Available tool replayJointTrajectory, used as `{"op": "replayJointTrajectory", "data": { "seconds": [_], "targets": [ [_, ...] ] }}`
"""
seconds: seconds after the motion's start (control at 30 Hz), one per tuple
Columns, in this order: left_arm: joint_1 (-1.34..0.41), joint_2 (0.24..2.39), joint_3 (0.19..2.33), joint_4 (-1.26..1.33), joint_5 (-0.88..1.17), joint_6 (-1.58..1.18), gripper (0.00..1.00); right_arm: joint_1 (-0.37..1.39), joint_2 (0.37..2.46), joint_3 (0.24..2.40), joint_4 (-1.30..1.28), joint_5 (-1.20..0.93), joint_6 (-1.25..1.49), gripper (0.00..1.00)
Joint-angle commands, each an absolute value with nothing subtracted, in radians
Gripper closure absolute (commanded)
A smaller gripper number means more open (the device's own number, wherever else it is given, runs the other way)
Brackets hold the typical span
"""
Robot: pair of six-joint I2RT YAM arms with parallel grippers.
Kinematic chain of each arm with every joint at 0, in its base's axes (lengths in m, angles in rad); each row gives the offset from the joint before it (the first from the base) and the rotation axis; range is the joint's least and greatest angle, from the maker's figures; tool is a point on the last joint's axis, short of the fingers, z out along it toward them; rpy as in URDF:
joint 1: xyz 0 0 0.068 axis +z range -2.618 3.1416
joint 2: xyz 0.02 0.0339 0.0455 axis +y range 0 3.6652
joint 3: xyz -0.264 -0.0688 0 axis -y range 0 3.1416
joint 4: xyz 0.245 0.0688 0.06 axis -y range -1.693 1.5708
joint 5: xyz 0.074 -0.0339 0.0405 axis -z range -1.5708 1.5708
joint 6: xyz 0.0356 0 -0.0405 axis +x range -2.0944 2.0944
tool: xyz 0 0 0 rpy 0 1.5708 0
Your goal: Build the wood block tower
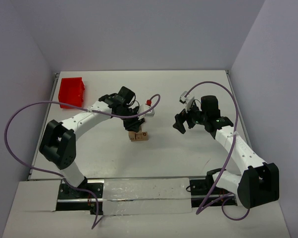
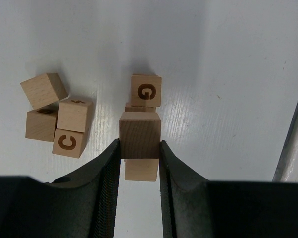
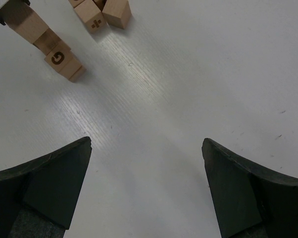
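L gripper (image 2: pixel 140 147) is clamped narrow on a plain cube (image 2: pixel 140 133), w/ one finger pressed to each side face. That grip is shown clearly only by the L wrist cam. A second cube (image 2: pixel 140 170) is partly covered under the held one. Just beyond, a G cube (image 2: pixel 146 90) is seen, w/ the edge of another cube tucked btwn. Whether the plain cube rests on those below can't be told. To the left in that view, four loose cubes (image 2: pixel 74 115) are bunched together & touching, one of them printed w/ a C.

In the top cam, the wood block tower (image 1: pixel 138 135) is reduced to a small tan clump near the ctr of the table (image 1: pixel 188 158), right under the L arm's tip. A G can be read there. Only this view takes in the red bin (image 1: pixel 71 91), set at the far-left corner, well apart from the cubes.

R gripper (image 3: pixel 146 144) is spread wide w/ nothing held, over bare tabletop. In its wrist cam the G cube is caught from the side at the upper left, & the loose cubes are cut off by the top edge.
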State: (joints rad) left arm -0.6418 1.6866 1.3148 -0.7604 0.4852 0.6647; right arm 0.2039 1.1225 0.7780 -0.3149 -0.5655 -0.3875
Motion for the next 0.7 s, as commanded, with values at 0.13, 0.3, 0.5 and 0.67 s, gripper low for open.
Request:
{"op": "replayJointTrajectory", "data": {
  "seconds": [0.13,0.3,0.5,0.67],
  "targets": [
    [-0.649,1.723,1.325,-0.718,0.479,0.663,0.82,0.198,1.098,0.776,-0.301,-0.574,-0.400,0.00],
    [-0.649,1.733,1.321,-0.718,0.480,0.663,0.80,0.199,1.100,0.778,-0.301,-0.575,-0.400,0.00],
    [-0.649,1.743,1.307,-0.712,0.474,0.667,0.77,0.198,1.100,0.778,-0.301,-0.575,-0.399,0.00],
    [-0.647,1.750,1.308,-0.712,0.471,0.671,0.75,0.199,1.103,0.778,-0.301,-0.577,-0.399,0.00]
  ]
}}
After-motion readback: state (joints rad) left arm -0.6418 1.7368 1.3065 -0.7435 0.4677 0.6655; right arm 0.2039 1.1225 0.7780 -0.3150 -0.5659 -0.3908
